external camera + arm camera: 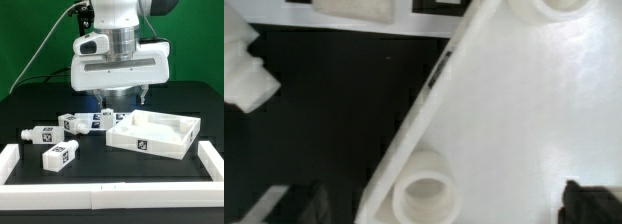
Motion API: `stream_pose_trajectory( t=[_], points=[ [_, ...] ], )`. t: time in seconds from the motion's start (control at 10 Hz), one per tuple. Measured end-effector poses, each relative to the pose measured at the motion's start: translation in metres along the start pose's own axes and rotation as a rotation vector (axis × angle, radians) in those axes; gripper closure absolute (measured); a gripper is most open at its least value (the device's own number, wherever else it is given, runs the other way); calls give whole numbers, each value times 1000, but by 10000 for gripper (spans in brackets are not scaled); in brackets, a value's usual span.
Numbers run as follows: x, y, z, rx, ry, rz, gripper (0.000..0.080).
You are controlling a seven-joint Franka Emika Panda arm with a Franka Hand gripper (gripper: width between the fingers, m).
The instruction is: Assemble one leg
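green backdrop (30, 35) behind. matte black surface (110, 160), evenly lit. low white rail (110, 190) along its front and side edges.

Tabletop (168, 147) smooth white plastic, slight sheen; leg (58, 155) matt white plastic; table (30, 110) matt black.

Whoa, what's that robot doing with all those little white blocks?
The robot arm is building furniture. Its pincer hangs open above the black table, near the edge of the tray-like tabletop, and holds nothing. Four small white legs lie loose on the table, on the exterior view's left of the tabletop. The wrist view shows a round hole in the tabletop. No leg is fitted into the tabletop yet.
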State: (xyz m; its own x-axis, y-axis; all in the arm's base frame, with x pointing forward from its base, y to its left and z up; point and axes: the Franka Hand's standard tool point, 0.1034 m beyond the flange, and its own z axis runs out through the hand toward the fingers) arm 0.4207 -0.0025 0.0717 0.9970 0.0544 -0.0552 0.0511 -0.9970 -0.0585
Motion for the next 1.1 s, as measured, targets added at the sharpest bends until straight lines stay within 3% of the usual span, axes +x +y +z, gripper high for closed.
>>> stream_pose_trajectory(
  t=[0.3, 0.5, 0.6, 0.7, 1.1],
  points=[
    [0, 0, 1, -1, 6, 30, 151],
    [-8, -7, 16, -5, 38, 301, 151],
    [-8, -12, 24, 11, 37, 377, 151],
    [-4, 2, 25, 53, 43, 454, 151],
    [-4, 0, 26, 53, 42, 445, 151]
  ],
)
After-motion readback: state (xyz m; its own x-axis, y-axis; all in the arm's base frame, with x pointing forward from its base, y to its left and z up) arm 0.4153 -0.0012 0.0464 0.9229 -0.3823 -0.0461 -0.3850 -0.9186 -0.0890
